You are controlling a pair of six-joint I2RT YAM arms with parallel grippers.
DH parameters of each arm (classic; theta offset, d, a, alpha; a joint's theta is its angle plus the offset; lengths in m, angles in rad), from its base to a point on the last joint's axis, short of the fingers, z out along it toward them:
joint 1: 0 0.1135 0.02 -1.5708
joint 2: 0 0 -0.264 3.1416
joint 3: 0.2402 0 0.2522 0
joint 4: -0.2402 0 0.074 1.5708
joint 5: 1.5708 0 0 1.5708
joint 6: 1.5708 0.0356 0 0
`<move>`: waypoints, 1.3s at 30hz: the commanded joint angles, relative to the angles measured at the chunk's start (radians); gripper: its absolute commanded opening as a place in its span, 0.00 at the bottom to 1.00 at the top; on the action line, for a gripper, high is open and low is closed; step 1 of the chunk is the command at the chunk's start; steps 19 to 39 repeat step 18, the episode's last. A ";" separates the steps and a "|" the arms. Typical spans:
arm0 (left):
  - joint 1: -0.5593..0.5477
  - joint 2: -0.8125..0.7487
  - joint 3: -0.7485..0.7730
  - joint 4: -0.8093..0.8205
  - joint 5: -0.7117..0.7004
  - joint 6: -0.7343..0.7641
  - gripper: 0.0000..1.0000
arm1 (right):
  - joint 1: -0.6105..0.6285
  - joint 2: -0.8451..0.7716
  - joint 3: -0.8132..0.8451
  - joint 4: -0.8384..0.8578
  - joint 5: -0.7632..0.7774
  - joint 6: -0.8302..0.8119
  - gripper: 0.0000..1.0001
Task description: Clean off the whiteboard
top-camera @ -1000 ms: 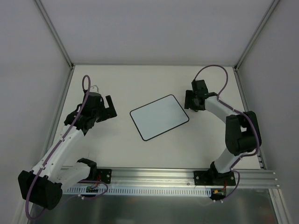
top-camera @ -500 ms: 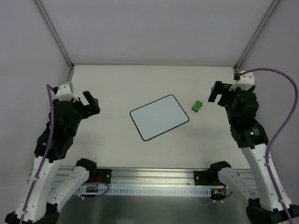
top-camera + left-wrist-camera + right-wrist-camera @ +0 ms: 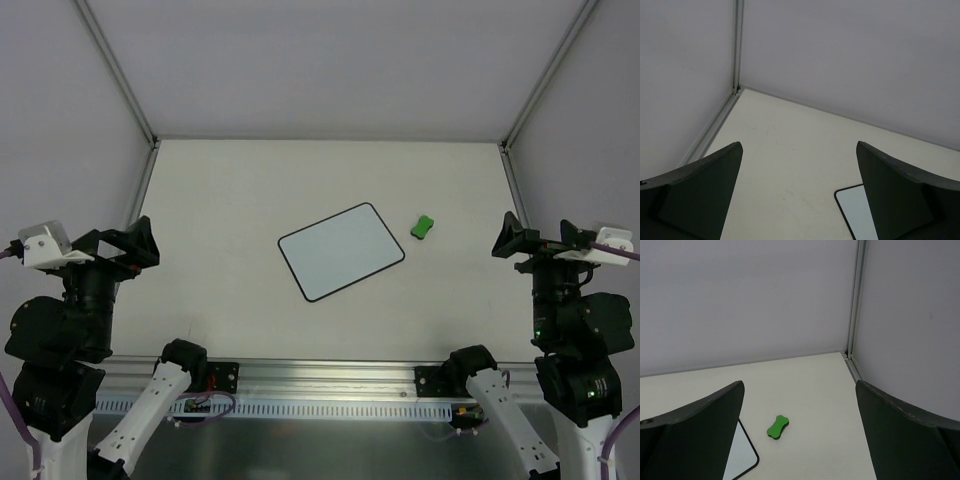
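Note:
The whiteboard [image 3: 341,251] lies flat and tilted in the middle of the table, white with a thin black rim and no marks on it. A corner of it shows in the left wrist view [image 3: 852,212] and in the right wrist view [image 3: 742,460]. The small green eraser [image 3: 422,228] lies on the table just right of the board; it also shows in the right wrist view [image 3: 778,426]. My left gripper [image 3: 122,245] is open and empty, raised high at the left edge. My right gripper [image 3: 535,240] is open and empty, raised high at the right edge.
Grey enclosure walls with metal corner posts [image 3: 120,75] surround the table. A metal rail [image 3: 330,385] with the arm bases runs along the near edge.
Both arms have pulled back from the table and risen to the sides. The green eraser, earlier under the right gripper, now lies free beside the board.

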 commanded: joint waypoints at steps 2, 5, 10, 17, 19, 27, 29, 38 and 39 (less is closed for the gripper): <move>0.012 -0.027 0.008 0.001 -0.036 0.036 0.99 | 0.001 -0.018 -0.006 0.008 -0.024 -0.040 0.99; 0.012 -0.034 0.005 0.001 -0.031 0.029 0.99 | -0.001 -0.012 -0.009 0.008 -0.036 -0.040 0.99; 0.012 -0.026 0.009 0.002 -0.019 0.024 0.99 | -0.001 -0.010 -0.009 0.008 -0.053 -0.035 0.99; 0.012 -0.020 0.001 0.002 -0.010 0.010 0.99 | -0.001 -0.007 -0.006 0.010 -0.056 -0.038 0.99; 0.012 -0.017 0.000 0.002 -0.005 0.010 0.99 | -0.001 -0.004 -0.006 0.008 -0.059 -0.037 0.99; 0.012 -0.017 0.000 0.002 -0.005 0.010 0.99 | -0.001 -0.004 -0.006 0.008 -0.059 -0.037 0.99; 0.012 -0.017 0.000 0.002 -0.005 0.010 0.99 | -0.001 -0.004 -0.006 0.008 -0.059 -0.037 0.99; 0.012 -0.017 0.000 0.002 -0.005 0.010 0.99 | -0.001 -0.004 -0.006 0.008 -0.059 -0.037 0.99; 0.012 -0.017 0.000 0.002 -0.005 0.010 0.99 | -0.001 -0.004 -0.006 0.008 -0.059 -0.037 0.99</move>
